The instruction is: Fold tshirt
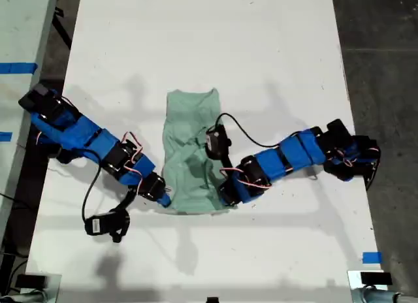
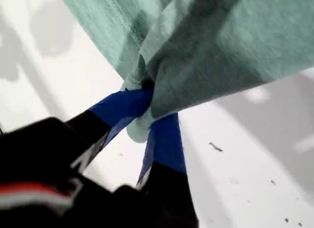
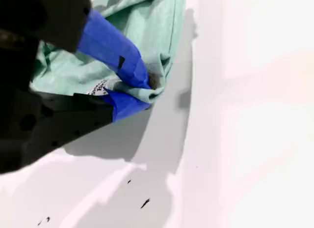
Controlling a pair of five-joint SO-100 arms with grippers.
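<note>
Mint-green cloth is seen at the middle of the white table (image 1: 274, 48) in the exterior view: the tshirt (image 1: 189, 130) is already gathered into a narrow, rumpled strip, and its near hem is met by two blue arms, one from the exterior view's left and one from the exterior view's right. Which arm is which cannot be settled from the wrist views, since both show much the same pinch of cloth.

In the first wrist view, my first gripper (image 2: 142, 107) is seen closed on a bunched corner of the tshirt (image 2: 235, 46); the cloth is drawn up and away from the jaws, clear of the table beyond them.

In the second wrist view, my second gripper (image 3: 147, 90) is likewise clamped on a small fold of hem, with a printed label (image 3: 100, 85) just beside the jaws and the rest of the tshirt (image 3: 152, 21) spread behind them.

The step in hand is judged to be a lengthwise fold, with both hem corners held. For the next move, both corners would need to be raised together and carried evenly over the body toward the far end, the cloth kept taut between the jaws so that no sag or twist is laid in.
</note>
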